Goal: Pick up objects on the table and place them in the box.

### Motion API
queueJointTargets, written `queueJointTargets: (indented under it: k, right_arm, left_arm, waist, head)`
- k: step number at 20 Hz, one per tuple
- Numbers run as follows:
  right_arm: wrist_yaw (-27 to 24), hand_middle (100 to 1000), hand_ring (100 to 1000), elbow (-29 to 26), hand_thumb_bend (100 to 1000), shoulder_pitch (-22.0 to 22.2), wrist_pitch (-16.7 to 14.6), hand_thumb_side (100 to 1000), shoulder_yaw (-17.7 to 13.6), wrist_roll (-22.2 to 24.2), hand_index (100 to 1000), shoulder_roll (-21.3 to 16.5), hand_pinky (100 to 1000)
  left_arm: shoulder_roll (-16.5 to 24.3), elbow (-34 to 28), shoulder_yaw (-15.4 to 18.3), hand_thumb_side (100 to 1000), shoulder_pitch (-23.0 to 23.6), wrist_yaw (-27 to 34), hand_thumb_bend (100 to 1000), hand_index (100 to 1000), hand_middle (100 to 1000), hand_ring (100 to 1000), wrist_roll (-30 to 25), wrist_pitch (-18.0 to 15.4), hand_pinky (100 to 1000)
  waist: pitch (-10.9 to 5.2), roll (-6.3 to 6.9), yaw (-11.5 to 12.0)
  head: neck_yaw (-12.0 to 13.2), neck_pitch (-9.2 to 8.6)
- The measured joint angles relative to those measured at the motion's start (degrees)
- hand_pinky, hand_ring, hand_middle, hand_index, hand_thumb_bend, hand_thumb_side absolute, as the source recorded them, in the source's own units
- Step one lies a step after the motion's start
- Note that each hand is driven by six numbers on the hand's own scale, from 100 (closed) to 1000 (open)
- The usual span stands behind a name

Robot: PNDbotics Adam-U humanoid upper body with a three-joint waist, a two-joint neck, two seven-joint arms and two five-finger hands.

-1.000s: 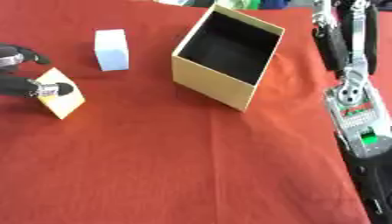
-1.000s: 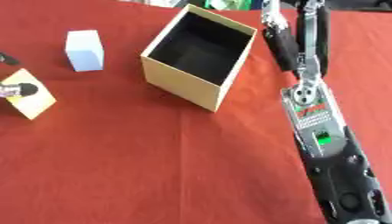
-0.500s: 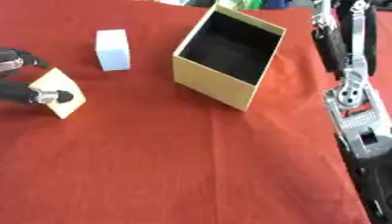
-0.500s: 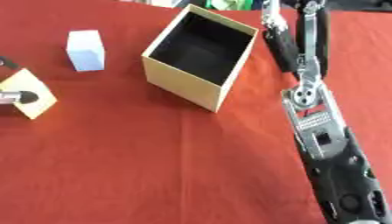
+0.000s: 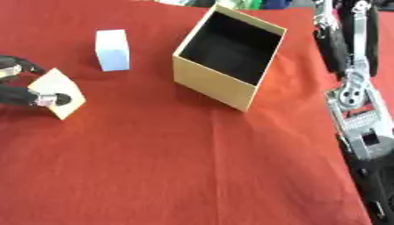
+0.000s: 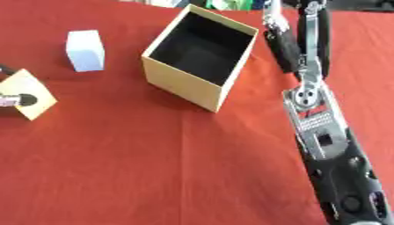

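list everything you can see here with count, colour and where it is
box: 1, tan outside, black inside, open top, upper middle of the table
white block: 1, white, left of the box, apart from it
tan block: 1, tan, far left, held in the left hand
table: 1, red cloth, fills the view
left hand: 1, black, left edge, fingers pinching the tan block
right arm: 1, black and silver, along the right side; its hand is at the top right
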Motion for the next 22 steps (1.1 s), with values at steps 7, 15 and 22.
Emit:
queueJointTargets:
  k: [7,15,22]
  right_arm:
    - [-0.3,709,747,0.0,100,0.0,0.0,828,0.0,0.0,1000,0.0,792]
    - [-0.4,708,748,0.0,100,0.0,-0.1,829,0.0,-0.1,1000,0.1,792]
    - [-0.6,708,749,0.0,100,0.1,-0.1,830,0.0,-0.1,1000,0.1,793]
  left_arm:
    - [-0.6,1.9,0.0,903,0.0,-1.1,648,923,897,982,0.5,-0.3,830]
    - [-1.5,4.2,0.0,901,-0.1,-3.2,632,847,828,951,1.7,-0.6,797]
    - [-2.1,5.2,0.3,919,-0.6,-3.9,549,734,697,905,3.8,0.0,771]
  waist:
    - [0.00,-0.07,-0.2]
    - [0.00,-0.06,-0.3]
    - [0.00,-0.06,-0.4]
  head:
    - [0.0,0.01]
    - [0.1,0.01]
    - [0.3,0.01]
